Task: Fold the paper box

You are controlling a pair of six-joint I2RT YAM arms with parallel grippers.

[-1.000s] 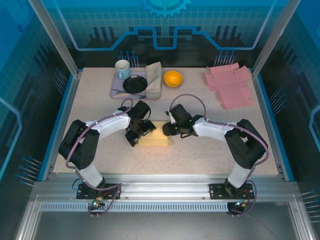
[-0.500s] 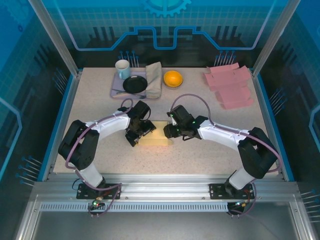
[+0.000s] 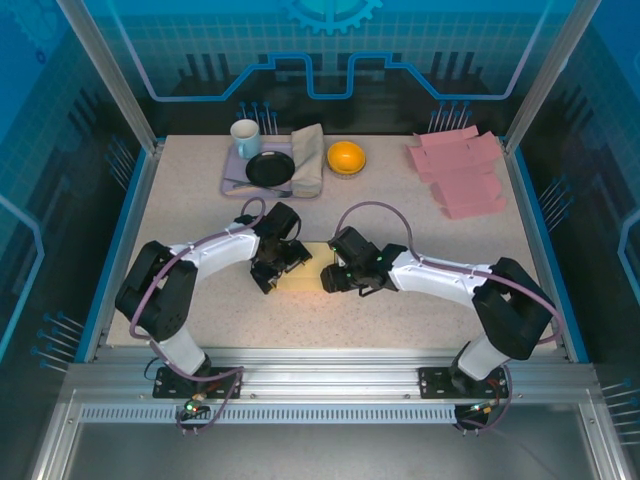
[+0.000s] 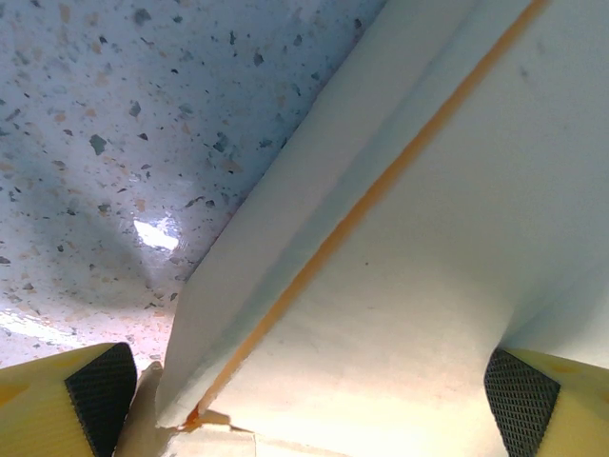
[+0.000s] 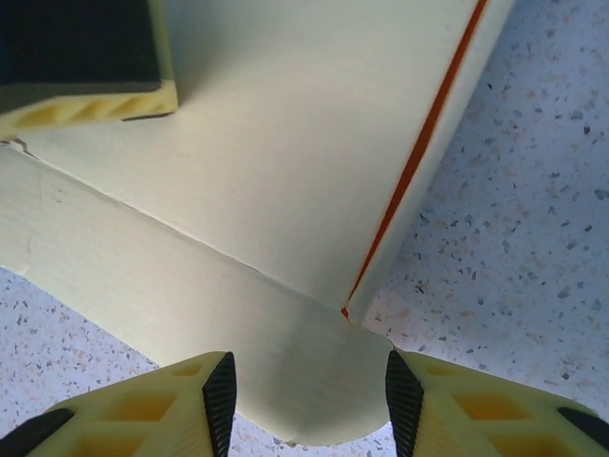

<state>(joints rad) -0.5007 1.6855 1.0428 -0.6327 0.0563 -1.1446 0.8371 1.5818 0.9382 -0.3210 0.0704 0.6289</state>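
Near edge of the speckled grey desk (image 3: 420,320): both arm bases, the arms reaching inward toward each other.

Middle of the desk: the pale yellow paper box with an orange edge line (image 3: 300,281) lies flat between the two grippers, which crowd it from both sides and cover much of it from above.
- The left gripper (image 4: 311,390) stands with its jaws wide, one pad (image 4: 100,386) beside the box's near edge, the panel spanning the gap.
- The right gripper (image 5: 311,400) has its jaws at a middling width astride a rounded flap of the box; whether they press it cannot be told.

Far edge, left of centre: a lilac tray (image 3: 232,178) carrying a white mug (image 3: 245,138), a black round plate (image 3: 270,168) and a folded beige cloth (image 3: 308,158). Just beside the tray is an orange bowl (image 3: 346,157).

Far right corner: a stack of flat pink box blanks (image 3: 458,172), well apart from the grippers.
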